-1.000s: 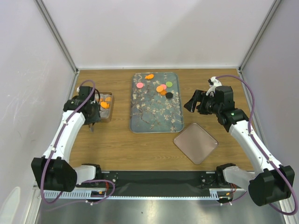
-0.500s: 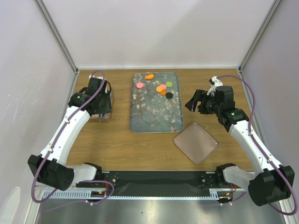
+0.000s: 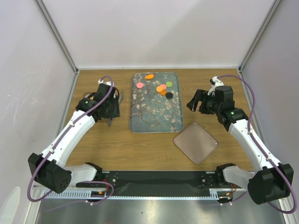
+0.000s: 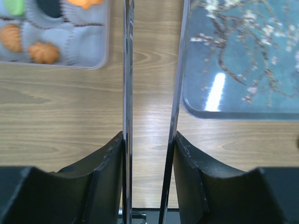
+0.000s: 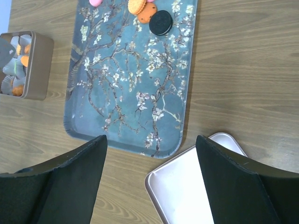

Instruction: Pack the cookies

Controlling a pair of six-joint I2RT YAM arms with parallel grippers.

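Cookies [image 3: 161, 87] cluster at the far end of the tray [image 3: 154, 116], far-right of the left fingers [image 4: 127, 116], which stand narrowly parted and empty; the right fingers [image 5: 60, 182], spread wide and empty, sit nearer.

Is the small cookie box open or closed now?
Open. The wrist views look straight into the box, onto cookies in paper cups; no lid covers it.

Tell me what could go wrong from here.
1. The cookies lie bunched, some overlapping, at the tray's far end; picking one may shove its neighbours.
2. The open left fingers hang over bare wood right beside the tray's rim and could snag it when crossing over.
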